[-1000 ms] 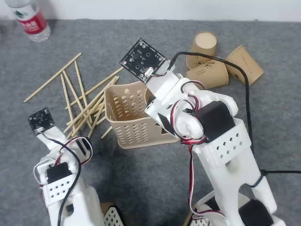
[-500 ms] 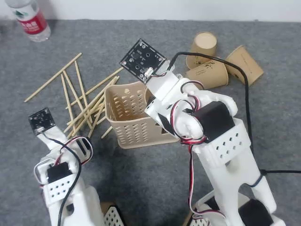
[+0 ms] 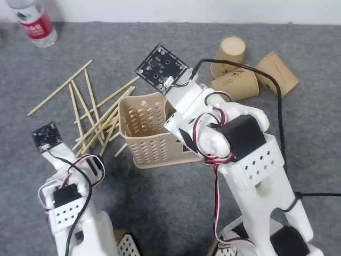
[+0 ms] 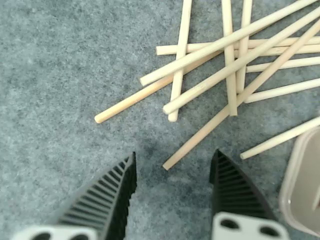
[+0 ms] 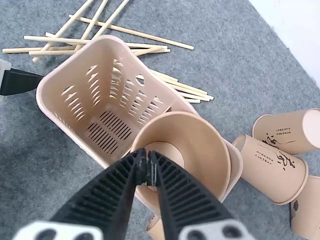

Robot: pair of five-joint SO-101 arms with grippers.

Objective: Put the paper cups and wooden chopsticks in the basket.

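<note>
My right hand (image 5: 148,167) is clamped on the rim of a paper cup (image 5: 195,145), fingers pinched nearly together with the rim between them. The cup's mouth faces the wrist camera. It sits at one corner of the basket (image 5: 75,100), overlapping the rim. I can't tell if it's touching the rim or just above it. Basket (image 3: 152,146) stands upright near the middle of the desk (image 3: 160,213), slotted walls, nothing lying on its bottom in the wrist view. The right arm (image 3: 213,128) is hunched over the basket's right side in the high view. The wooden chopsticks (image 3: 98,114) lie in a crossed heap just left of the basket, some ends reaching its wall and a few fanned out toward the far left. My left hand (image 4: 175,156) hangs over the near edge of that heap (image 4: 225,65). Its fingers are spread apart with nothing in them, and one stick end lies between the tips. Three loose cups (image 3: 234,85), two on their sides and one upside down, are together toward the far right edge, close to the basket, and all of them (image 5: 272,167) show in the right wrist view. A plastic bottle (image 3: 34,21) is at the far left corner.
</note>
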